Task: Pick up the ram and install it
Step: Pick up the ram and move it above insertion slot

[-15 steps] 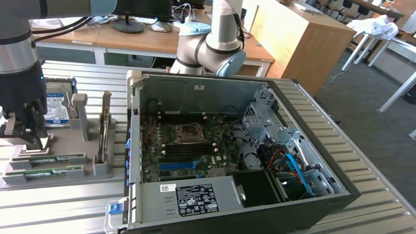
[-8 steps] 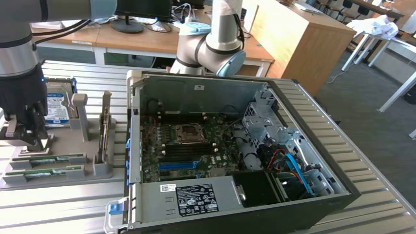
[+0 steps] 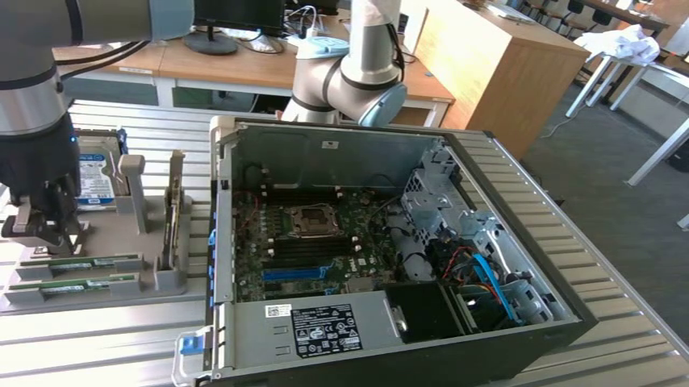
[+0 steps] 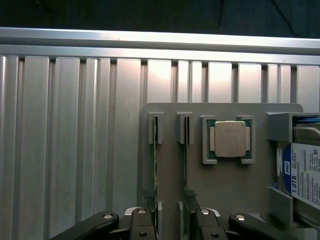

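- Looking at the exterior view, we find the gripper [image 3: 45,238] [image 4: 170,227] at nine o'clock from the open computer case [image 3: 323,149], hanging over the grey holder [image 3: 108,235] on the slatted metal table [image 3: 108,347].
- Its jaws stand part open and hold nothing.
- The ram [image 3: 81,262] [image 4: 186,160] sits in its slot in the holder, not lifted.
- A twin green stick [image 3: 76,284] [image 4: 155,160] lies just beside the ram, at six o'clock from it in the exterior view.
- In the wrist view the fingers straddle the pair, and we cannot tell which stick is nearer.
- The silver processor chip [image 4: 230,139] rests in its own pocket, between the sticks and the hard drive [image 3: 95,173] [image 4: 305,172].
- The hard drive stands at twelve o'clock from the gripper in the exterior view.
- The motherboard [image 3: 312,242] lies inside the case, well apart from the ram.
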Motion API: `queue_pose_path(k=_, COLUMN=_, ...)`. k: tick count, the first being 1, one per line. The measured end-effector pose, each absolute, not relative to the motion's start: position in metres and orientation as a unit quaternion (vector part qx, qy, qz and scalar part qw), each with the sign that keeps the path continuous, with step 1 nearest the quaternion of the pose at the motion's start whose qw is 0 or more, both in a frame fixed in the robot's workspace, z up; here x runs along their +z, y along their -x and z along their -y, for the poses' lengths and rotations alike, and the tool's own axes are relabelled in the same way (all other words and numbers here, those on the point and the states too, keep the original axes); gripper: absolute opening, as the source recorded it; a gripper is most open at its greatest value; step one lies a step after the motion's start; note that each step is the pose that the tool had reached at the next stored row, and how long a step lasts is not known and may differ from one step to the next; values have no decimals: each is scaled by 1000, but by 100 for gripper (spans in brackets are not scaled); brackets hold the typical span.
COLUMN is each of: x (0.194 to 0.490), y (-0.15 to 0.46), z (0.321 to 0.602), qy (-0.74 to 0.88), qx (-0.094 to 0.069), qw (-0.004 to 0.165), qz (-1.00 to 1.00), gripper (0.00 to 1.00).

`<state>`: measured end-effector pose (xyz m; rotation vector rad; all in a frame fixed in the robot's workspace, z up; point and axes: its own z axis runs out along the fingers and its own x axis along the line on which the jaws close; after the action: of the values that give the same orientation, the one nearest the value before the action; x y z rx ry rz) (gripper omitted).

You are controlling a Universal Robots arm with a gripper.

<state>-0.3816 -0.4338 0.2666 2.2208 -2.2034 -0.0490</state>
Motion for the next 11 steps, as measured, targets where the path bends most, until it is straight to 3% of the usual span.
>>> queue_pose_path(k=11, x=254, y=382, z=434, qy=-710, qx=-16, qw=6, qz=704, gripper=36)
